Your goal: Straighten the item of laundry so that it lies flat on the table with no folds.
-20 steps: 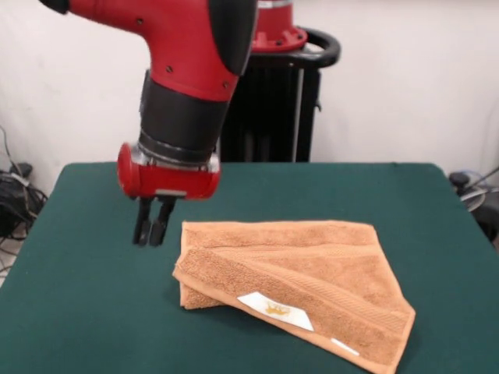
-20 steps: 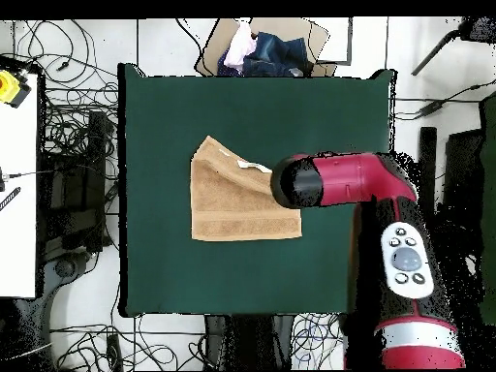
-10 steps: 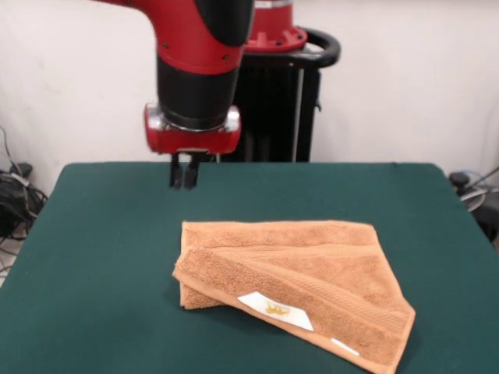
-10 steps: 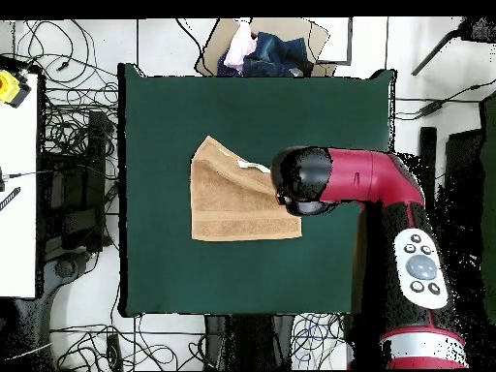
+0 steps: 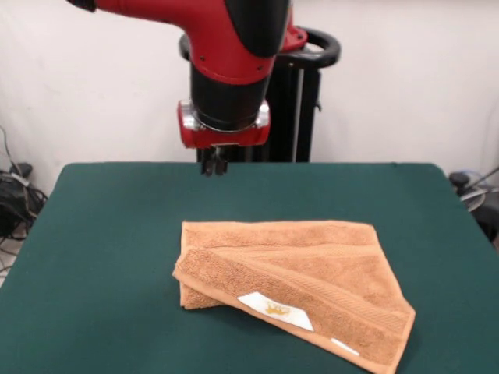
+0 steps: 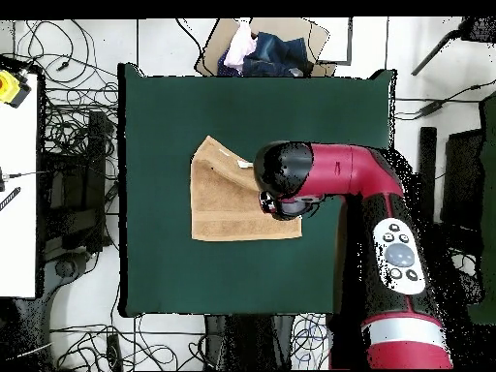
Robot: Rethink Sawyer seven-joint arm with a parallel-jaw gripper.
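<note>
The item of laundry (image 5: pixel 288 276) is an orange-tan towel lying folded on the green table (image 5: pixel 93 234). One layer is turned diagonally over the other, and a white label (image 5: pixel 274 309) faces up near the front. My gripper (image 5: pixel 213 165) hangs well above the table, over the towel near its far left corner. Its fingers are shut together and hold nothing. In the overhead view the towel (image 6: pixel 228 199) lies mid-table, and the arm's head (image 6: pixel 286 174) covers its right edge and hides the gripper.
A cardboard box of clothes (image 6: pixel 262 48) sits just beyond the table's top edge in the overhead view. Cables lie all round the table (image 6: pixel 155 116), and a white bench (image 6: pixel 17 184) stands to its left. The black pedestal (image 5: pixel 281 101) rises behind the table.
In the front view my gripper has risen from beside the towel's left edge and moved right and away. Overhead, the arm's head has shifted left over the towel's right edge. The towel has not moved.
</note>
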